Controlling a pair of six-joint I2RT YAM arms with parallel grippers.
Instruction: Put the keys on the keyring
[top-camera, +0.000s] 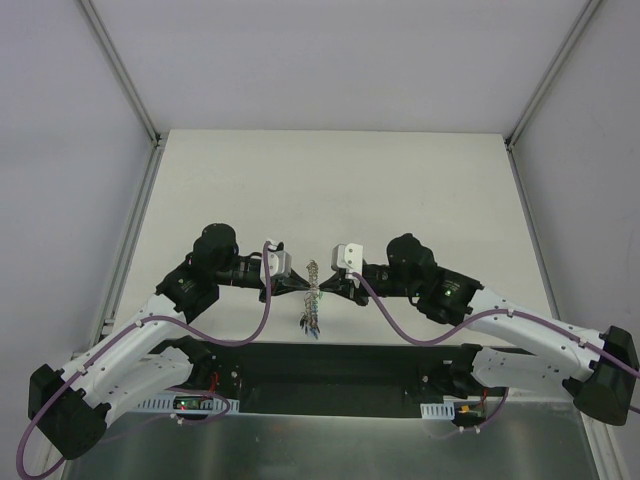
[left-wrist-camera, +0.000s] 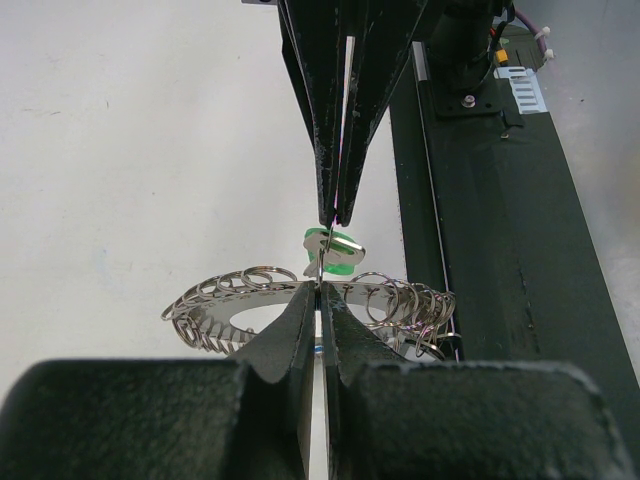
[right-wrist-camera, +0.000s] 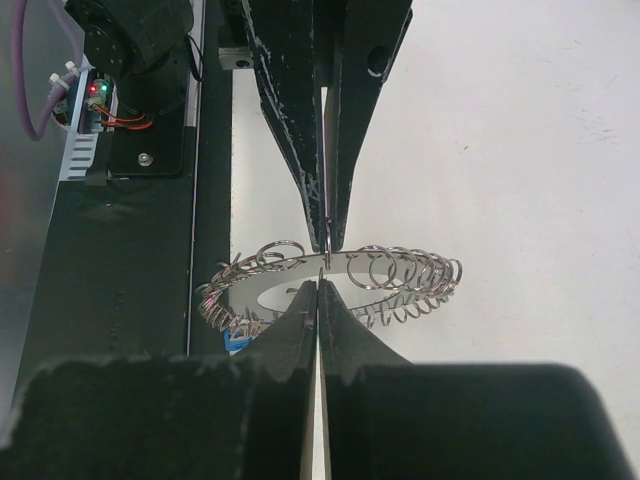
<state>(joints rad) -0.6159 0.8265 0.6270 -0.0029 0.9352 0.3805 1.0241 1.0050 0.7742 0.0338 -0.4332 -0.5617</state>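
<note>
- I see a pale cream tabletop (top-camera: 330, 180) closed in by plain grey-white walls (top-camera: 60, 150) with aluminium corner posts (top-camera: 120, 70). A black base plate (top-camera: 330, 370) carries both arms at the near edge.
- The wide flat grey metal keyring (right-wrist-camera: 350, 263) is up off the table, roughly upright, midway between the two arms and just beyond the base plate.
- The left gripper (left-wrist-camera: 318, 292) has its fingers pressed together on one edge of the keyring.
- The right gripper (right-wrist-camera: 318, 286) comes in from the opposite side, tip to tip with the left, fingers together. It seems to pinch the small green-headed key (left-wrist-camera: 337, 250) at the ring's rim, though the fingertips hide the actual contact.
- Small silver wire loops (right-wrist-camera: 415, 270) fringe the rim.
- A bunch of tiny coloured-head keys (top-camera: 310, 322) hangs below the ring in the overhead view.
</note>
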